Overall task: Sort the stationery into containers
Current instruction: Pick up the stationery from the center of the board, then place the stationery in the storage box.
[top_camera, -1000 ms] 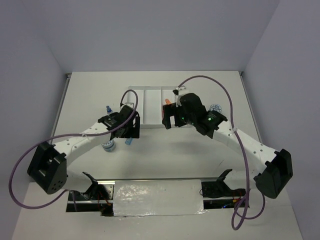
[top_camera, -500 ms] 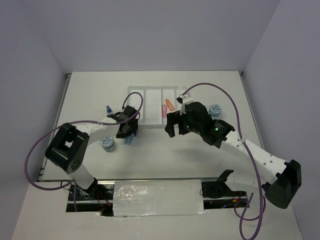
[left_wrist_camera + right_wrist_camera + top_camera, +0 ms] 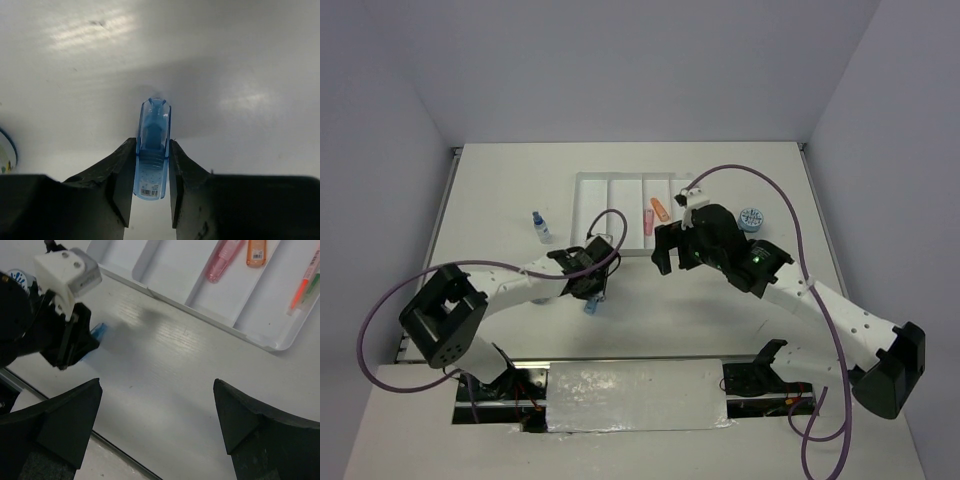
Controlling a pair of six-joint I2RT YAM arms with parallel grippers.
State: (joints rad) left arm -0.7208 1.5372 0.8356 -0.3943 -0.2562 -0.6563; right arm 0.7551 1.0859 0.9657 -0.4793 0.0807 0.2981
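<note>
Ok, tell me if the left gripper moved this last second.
Yes. In the top view the left gripper has drawn back from the near left corner of the white tray toward the arm bases, now pinching the blue stick.

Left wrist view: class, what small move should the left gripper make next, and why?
Probably a short, straight lift. The left gripper has its fingers against both sides of the blue stick, which lies on the table, outside the tray.
</note>
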